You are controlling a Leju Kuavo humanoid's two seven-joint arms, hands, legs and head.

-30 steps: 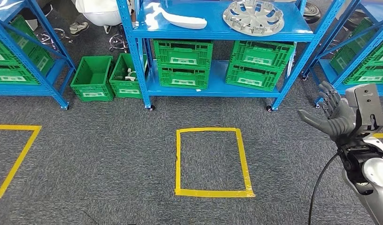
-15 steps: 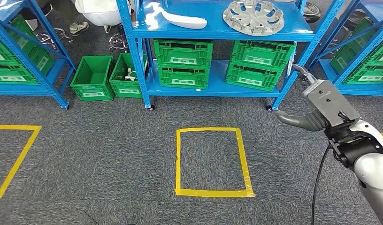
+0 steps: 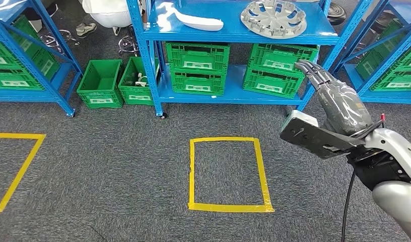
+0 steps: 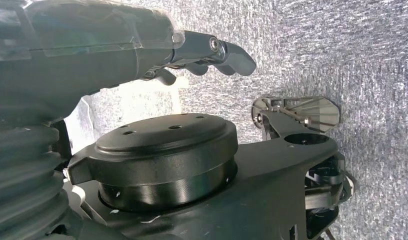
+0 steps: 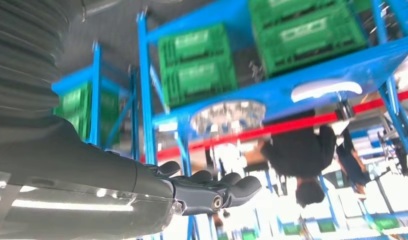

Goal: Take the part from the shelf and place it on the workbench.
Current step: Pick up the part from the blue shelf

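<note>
You're looking at a blue shelf (image 3: pixel 233 35) w/ two parts lying on its upper level: one silver wheel cover (image 3: pixel 273 17), face-up at the right, and one white curved trim piece (image 3: pixel 196 21) to its left, well apart from it. Neither is touching a hand.

Lower level is carrying four green crates (image 3: pixel 197 68), stacked two and two; each is wearing a white label on its front, but the print is too small to read. Two more green bins (image 3: pixel 97 83) are sitting on the floor left of the shelf, side by side, also w/ white labels you can't read. The left one is looking empty; the right one is holding some pale small bits, too small to name. More green crates are sitting in the blue racks at both edges.

Your right hand (image 3: pixel 327 91) is reaching up toward the shelf's right post, nothing in it, fingers (image 5: pixel 227 187) lying slightly curled and apart. Your left hand (image 4: pixel 142 47) is hanging over grey carpet, holding nothing, fingers loosely spread.

One yellow tape rectangle (image 3: pixel 228 174) is marking the carpet in front of the shelf; part of another is showing at far left. A person in black is behind the shelf.
</note>
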